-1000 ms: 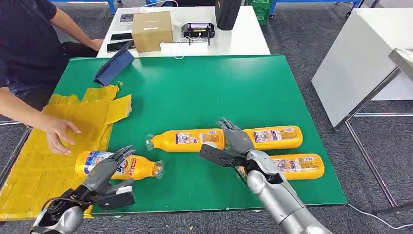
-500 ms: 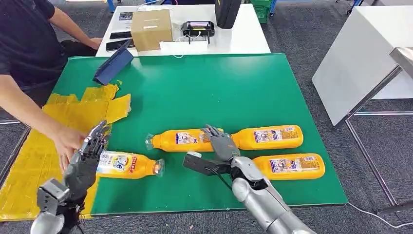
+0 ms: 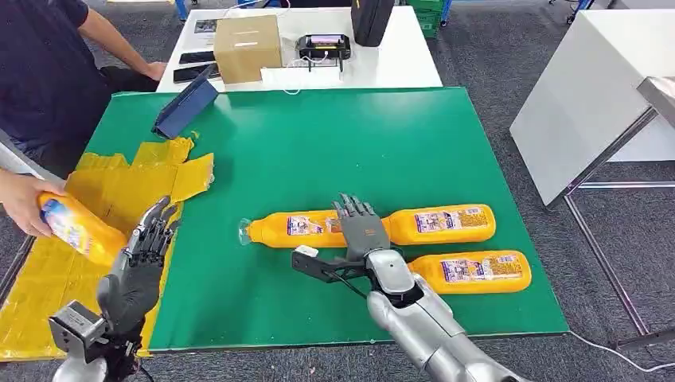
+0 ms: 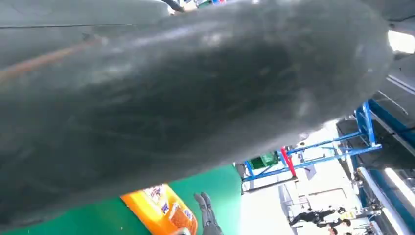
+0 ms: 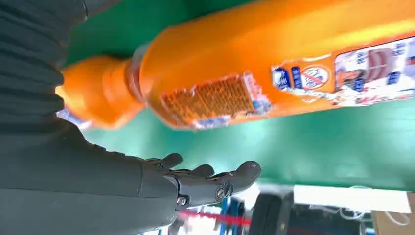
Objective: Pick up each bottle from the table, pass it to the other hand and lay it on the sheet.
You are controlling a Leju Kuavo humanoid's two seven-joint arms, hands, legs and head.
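Three orange bottles lie on the green mat (image 3: 318, 151): one with its cap to the left (image 3: 294, 228), one to its right (image 3: 446, 224), one nearer the front edge (image 3: 477, 271). My right hand (image 3: 362, 232) hovers open over the gap between the first two, fingers spread; in the right wrist view its fingers (image 5: 210, 182) stand apart from the bottle (image 5: 274, 73). My left hand (image 3: 142, 259) is open and raised at the edge of the yellow sheet (image 3: 119, 187). A person's hand (image 3: 20, 203) holds another orange bottle (image 3: 79, 229) above the sheet.
A blue flat case (image 3: 185, 107) lies at the mat's far left corner. Behind it a white table (image 3: 398, 68) carries a cardboard box (image 3: 248, 48) and devices. Another white table (image 3: 589, 95) stands to the right. The person stands at the far left.
The person picked up the bottle that lay by my left hand and lifted it leftward over the sheet. My left hand rose off it. My right hand shifted slightly left.
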